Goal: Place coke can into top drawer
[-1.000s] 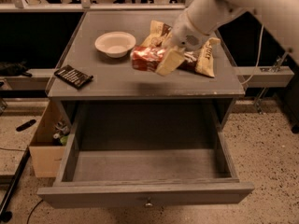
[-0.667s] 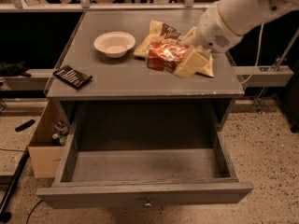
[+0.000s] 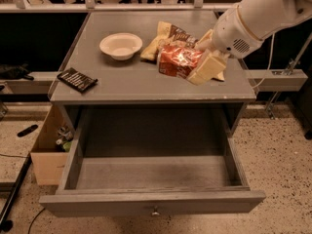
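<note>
Over tabletop (image 3: 122, 84), coke can (image 3: 171, 62) in hand (image 3: 194, 65)

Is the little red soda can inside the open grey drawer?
No, the gripper holds the small red metal soda can over the grey tabletop's right side; the wide grey wooden drawer stands open below.

The claw (image 3: 201, 57) grips the coke can (image 3: 174, 61), which is tipped sideways at the right side of the worktop (image 3: 122, 89), just in front of a chip bag (image 3: 161, 37). A white bowl (image 3: 121, 46) sits to the left. Below, the top drawer (image 3: 153, 203) stands pulled open.
</note>
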{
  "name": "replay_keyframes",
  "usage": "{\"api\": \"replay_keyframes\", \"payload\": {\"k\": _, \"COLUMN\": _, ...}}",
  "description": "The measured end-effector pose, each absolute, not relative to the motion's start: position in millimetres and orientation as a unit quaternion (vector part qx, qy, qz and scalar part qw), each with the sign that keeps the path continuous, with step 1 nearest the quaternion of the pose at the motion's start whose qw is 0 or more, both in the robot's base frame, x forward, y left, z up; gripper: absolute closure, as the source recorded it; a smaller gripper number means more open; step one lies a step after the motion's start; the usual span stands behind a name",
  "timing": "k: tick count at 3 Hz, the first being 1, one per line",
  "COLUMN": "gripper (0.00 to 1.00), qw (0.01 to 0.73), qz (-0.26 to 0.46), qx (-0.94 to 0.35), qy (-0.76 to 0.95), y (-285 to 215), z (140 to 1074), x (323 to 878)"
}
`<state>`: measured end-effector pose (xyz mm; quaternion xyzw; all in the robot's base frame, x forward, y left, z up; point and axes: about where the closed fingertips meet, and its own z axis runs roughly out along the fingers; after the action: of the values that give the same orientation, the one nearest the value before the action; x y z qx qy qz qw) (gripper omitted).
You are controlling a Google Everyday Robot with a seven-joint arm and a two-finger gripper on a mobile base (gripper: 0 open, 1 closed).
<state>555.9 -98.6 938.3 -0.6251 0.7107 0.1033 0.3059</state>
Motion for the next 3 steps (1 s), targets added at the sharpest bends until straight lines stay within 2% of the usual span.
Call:
{"api": "replay_keyframes", "payload": {"k": 2, "gripper": 1.0, "qw": 0.348, "qz": 0.129, "qx": -0.552, "qy": 0.747, "y": -95.2, "z": 893.9, "x": 503.2}}
{"api": "replay_keyframes", "payload": {"k": 3, "gripper": 1.0, "qw": 0.343, "qz": 0.144, "qx": -0.517, "qy": 0.771, "y": -96.5, "z": 841.7, "x": 463.7}}
